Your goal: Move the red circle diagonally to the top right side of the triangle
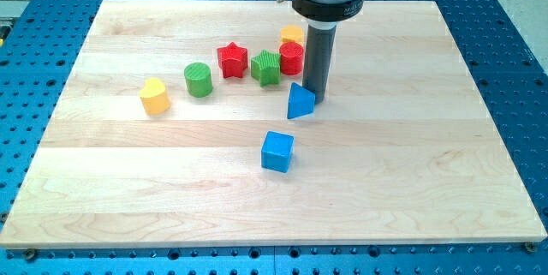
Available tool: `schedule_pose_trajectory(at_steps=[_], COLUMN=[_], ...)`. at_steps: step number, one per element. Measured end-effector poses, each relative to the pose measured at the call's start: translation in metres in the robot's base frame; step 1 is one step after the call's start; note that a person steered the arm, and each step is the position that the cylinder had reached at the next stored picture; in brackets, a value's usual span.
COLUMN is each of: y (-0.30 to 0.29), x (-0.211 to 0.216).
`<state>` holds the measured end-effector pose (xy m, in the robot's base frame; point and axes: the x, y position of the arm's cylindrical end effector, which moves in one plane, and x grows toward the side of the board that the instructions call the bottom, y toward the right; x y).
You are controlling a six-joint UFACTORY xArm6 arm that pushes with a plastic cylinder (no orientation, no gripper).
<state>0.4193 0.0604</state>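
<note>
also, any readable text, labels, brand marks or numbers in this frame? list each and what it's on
Raised lettering on the black collar above the rod: too small and blurred to read.
Blocks, including the red circle and blue triangle: no markings.
Wooden board and blue perforated table: no text.
My tip sits just to the view's right of the blue triangle, unmarked.
</note>
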Motion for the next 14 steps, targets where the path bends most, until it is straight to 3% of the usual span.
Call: schedule_pose_trajectory(at_steps=[2,3,4,6,7,8,9,10,14], y=[0.008,0.064,0.040,-0.042,-0.088,-0.073,-0.052,-0.018,0.028], x=[-0.003,-0.048,-0.118,-0.181,-0.166,-0.118,-0.097,-0.092,-0.107])
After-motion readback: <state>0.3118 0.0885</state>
